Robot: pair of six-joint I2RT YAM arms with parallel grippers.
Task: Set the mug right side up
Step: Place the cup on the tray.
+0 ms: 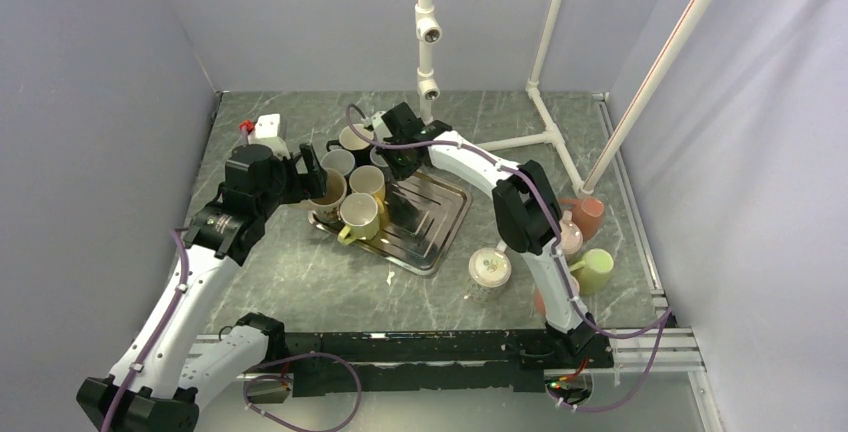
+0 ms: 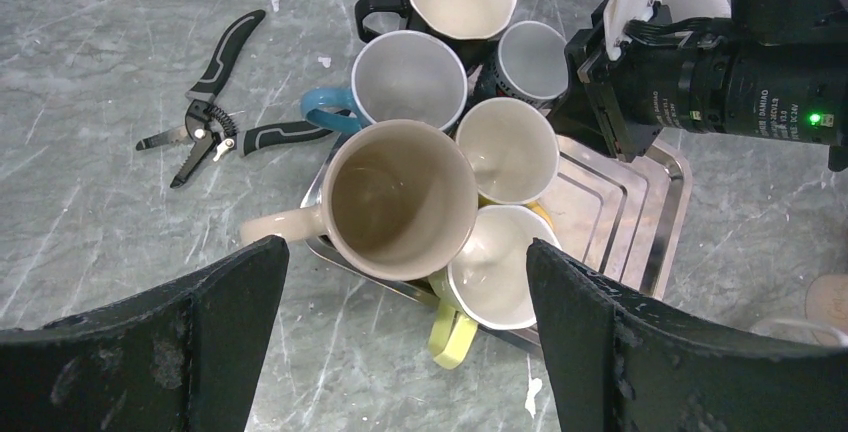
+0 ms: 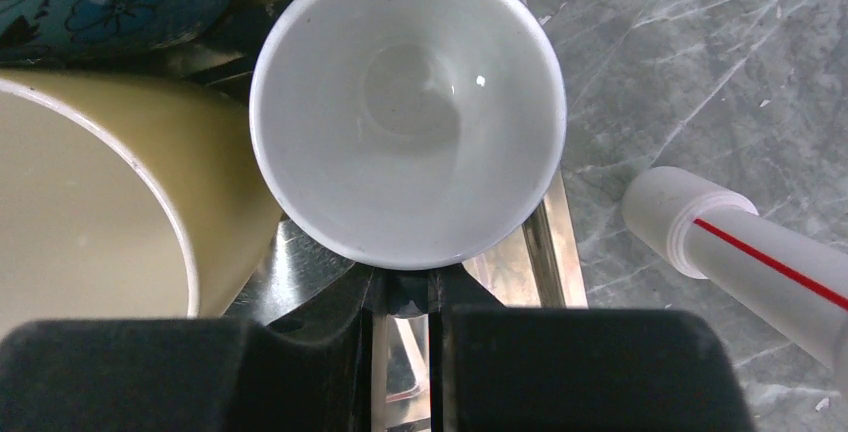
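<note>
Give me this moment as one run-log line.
left jaws: open above beige ceramic mug | right jaws: apparently closed on handle of upright white-interior ceramic mug | beneath: ribbed steel tray

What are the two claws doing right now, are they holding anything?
Left gripper: open, holding nothing, above the beige mug.
Right gripper: closed, apparently gripping the white-lined mug.

Pale lilac walls (image 1: 100,102) enclose a grey marble table (image 1: 300,282).
</note>
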